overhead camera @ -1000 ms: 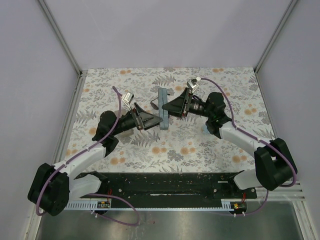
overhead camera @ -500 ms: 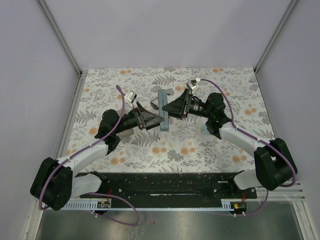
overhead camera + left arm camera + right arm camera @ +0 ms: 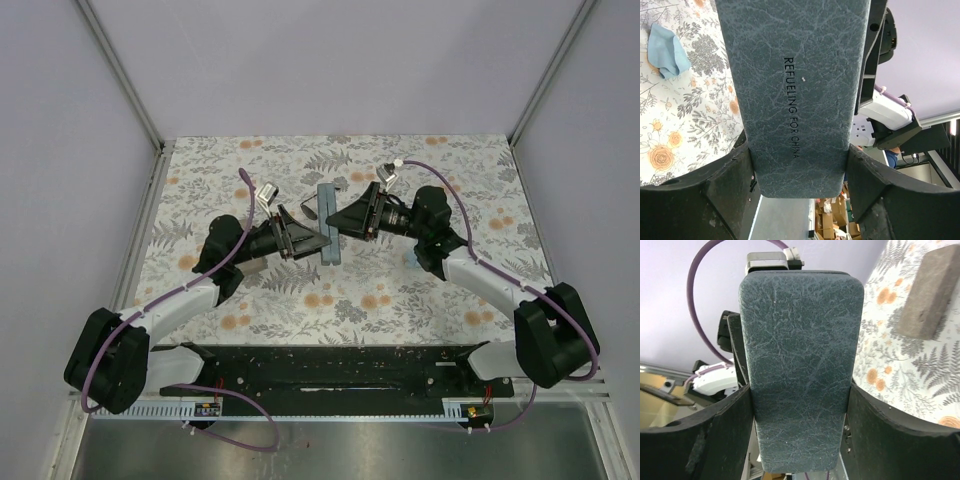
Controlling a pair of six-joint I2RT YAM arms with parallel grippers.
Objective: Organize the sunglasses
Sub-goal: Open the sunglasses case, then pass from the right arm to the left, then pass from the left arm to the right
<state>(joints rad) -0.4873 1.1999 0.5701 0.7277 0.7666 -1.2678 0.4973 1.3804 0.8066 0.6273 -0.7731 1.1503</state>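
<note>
A teal oblong case (image 3: pixel 327 222) is held above the table's middle between both grippers. My left gripper (image 3: pixel 303 236) is shut on it from the left, and my right gripper (image 3: pixel 345 216) is shut on it from the right. The case fills the left wrist view (image 3: pixel 795 90), lettered "REFUELING FOR CHINA", and the right wrist view (image 3: pixel 800 370), with black fingers (image 3: pixel 715 195) (image 3: pixel 890 430) against its sides. A thin dark wire frame (image 3: pixel 304 208), apparently the black sunglasses, shows just left of the case's far end, mostly hidden. The purple pair is out of view.
A beige case (image 3: pixel 927 295) lies on the floral table; in the top view it sits under my left arm (image 3: pixel 250 266). A light-blue cloth (image 3: pixel 667 50) lies by my right arm (image 3: pixel 415 258). Metal frame posts (image 3: pixel 140 110) flank the table.
My left gripper has closed on the case. The case and my right gripper have barely moved.
</note>
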